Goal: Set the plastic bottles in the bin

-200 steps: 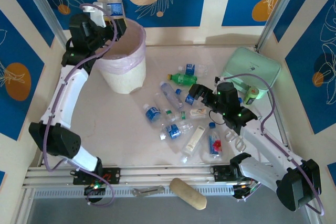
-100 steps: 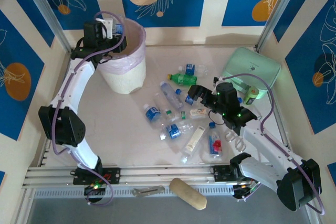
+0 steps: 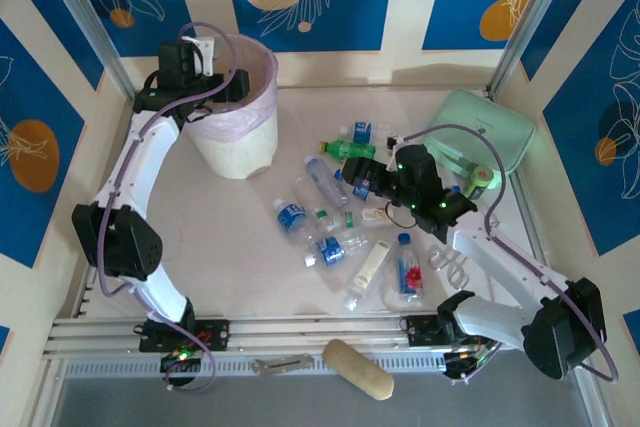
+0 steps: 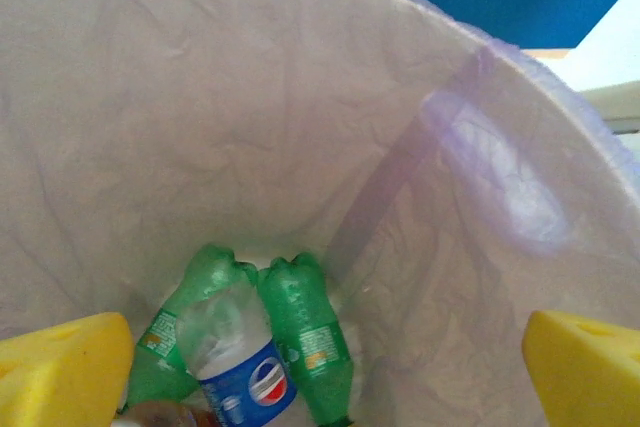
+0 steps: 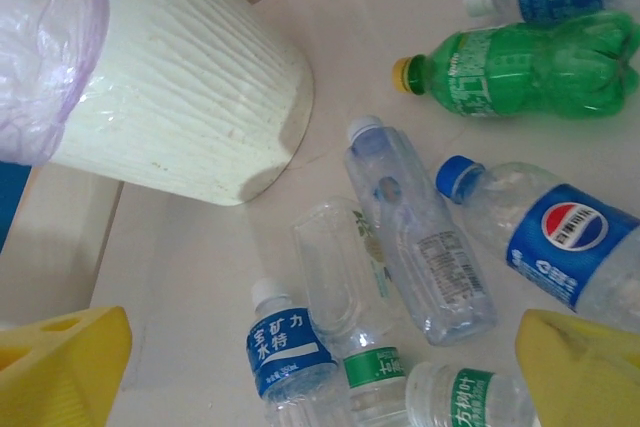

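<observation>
Two green plastic bottles (image 4: 305, 332) in crinkly-lined, ribbed round bin (image 5: 190, 87)

Pepsi logo on blue-label bottle (image 5: 572, 237), 宝矿力水特 on small bottle (image 5: 287, 350), Pepsi logo on binned bottle (image 4: 252, 387)

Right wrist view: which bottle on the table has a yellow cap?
The all-green bottle, lying on its side with its neck toward the bin. The clear bottles around it show white or blue caps.
</observation>
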Action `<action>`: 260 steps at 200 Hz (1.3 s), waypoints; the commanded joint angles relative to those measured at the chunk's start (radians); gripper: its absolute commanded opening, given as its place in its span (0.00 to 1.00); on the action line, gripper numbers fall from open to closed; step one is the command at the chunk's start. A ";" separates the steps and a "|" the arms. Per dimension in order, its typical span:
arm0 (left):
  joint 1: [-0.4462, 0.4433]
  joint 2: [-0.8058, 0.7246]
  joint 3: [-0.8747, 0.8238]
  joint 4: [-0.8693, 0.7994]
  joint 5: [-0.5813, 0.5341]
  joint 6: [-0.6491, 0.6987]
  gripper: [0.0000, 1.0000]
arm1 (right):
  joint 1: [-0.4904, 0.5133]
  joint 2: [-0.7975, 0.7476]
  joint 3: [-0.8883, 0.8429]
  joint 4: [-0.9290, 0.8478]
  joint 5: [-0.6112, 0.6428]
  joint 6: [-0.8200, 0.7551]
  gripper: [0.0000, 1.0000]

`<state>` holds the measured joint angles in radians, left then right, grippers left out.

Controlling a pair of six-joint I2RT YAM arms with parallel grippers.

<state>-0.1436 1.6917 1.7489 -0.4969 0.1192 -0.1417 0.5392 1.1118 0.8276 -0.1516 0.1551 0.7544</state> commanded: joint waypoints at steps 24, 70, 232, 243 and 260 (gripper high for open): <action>0.004 -0.195 -0.057 0.036 0.145 -0.108 1.00 | 0.080 0.136 0.138 -0.074 -0.084 -0.155 0.99; 0.003 -0.490 -0.425 0.230 0.259 -0.283 1.00 | 0.197 0.381 0.365 -0.234 -0.152 -0.356 1.00; 0.025 -0.977 -1.198 0.283 -0.003 -0.550 0.99 | 0.460 1.052 0.952 -0.686 0.320 -0.553 0.97; 0.025 -0.971 -1.197 0.290 -0.002 -0.552 0.99 | 0.468 1.075 0.966 -0.700 0.342 -0.558 0.97; 0.026 -0.964 -1.199 0.300 0.006 -0.558 0.99 | 0.471 1.103 0.981 -0.712 0.365 -0.560 0.96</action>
<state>-0.1307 0.7277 0.5537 -0.2527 0.1360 -0.6735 1.0000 2.1750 1.7676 -0.7990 0.4377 0.2165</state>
